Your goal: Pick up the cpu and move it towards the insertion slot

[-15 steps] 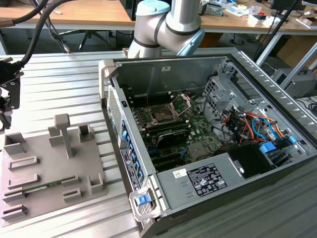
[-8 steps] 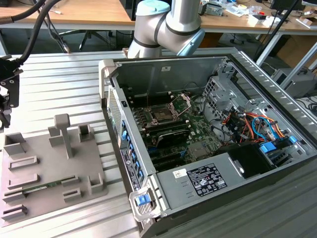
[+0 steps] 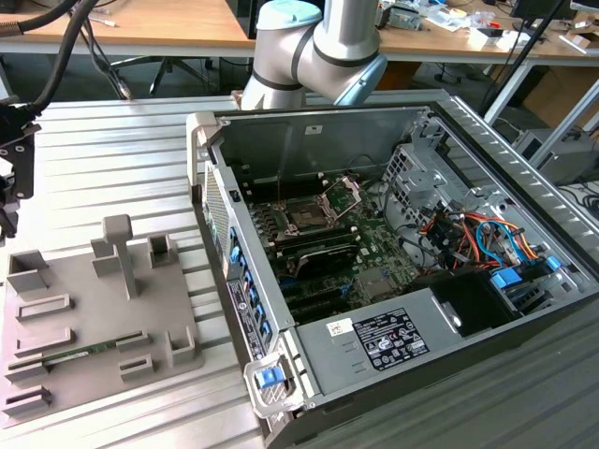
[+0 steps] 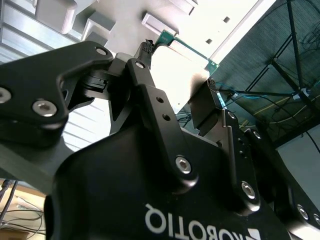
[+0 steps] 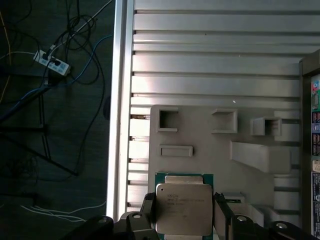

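Wrist turned down, gripper over the grey tray; fingers pinch the cpu by two opposite edges, chip held flat, metal top facing the first wrist view; insertion slot lies in the open computer case, beside the grey tray.

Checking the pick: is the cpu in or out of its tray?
Out: in the first wrist view the end effector grips the cpu, clear of the grey tray.
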`<move>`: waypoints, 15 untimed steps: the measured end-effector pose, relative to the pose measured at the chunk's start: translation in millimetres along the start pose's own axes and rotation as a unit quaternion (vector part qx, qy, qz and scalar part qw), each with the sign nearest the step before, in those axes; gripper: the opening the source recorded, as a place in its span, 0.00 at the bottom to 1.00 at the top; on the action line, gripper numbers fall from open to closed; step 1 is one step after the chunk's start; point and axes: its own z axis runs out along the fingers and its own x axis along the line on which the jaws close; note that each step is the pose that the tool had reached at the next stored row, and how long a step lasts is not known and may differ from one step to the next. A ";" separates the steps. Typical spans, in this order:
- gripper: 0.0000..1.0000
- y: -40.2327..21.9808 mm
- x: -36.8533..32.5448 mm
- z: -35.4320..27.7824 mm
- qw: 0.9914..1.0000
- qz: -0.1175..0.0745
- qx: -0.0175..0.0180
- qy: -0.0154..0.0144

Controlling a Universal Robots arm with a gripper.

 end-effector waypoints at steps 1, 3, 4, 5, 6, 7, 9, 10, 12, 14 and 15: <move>0.55 0.0 0.0 -0.9 1.000 0.000 0.000 0.000; 0.55 0.1 0.0 -1.9 1.000 0.000 0.000 0.000; 0.55 0.1 0.0 -2.5 1.000 0.000 0.000 0.000; 0.55 0.1 0.0 -2.9 1.000 0.000 0.000 0.000; 0.55 0.1 0.0 -3.5 1.000 0.000 0.000 0.000; 0.55 0.1 0.0 -4.0 1.000 0.000 0.000 0.000; 0.55 0.2 0.0 -5.0 1.000 0.000 0.000 0.000; 0.55 0.2 0.0 -5.7 1.000 0.000 0.000 0.000; 0.55 0.3 0.0 -7.7 1.000 0.000 0.000 0.000; 0.55 0.3 0.0 -9.2 1.000 0.000 0.000 0.000; 0.55 0.4 0.0 -10.3 1.000 0.000 0.000 0.000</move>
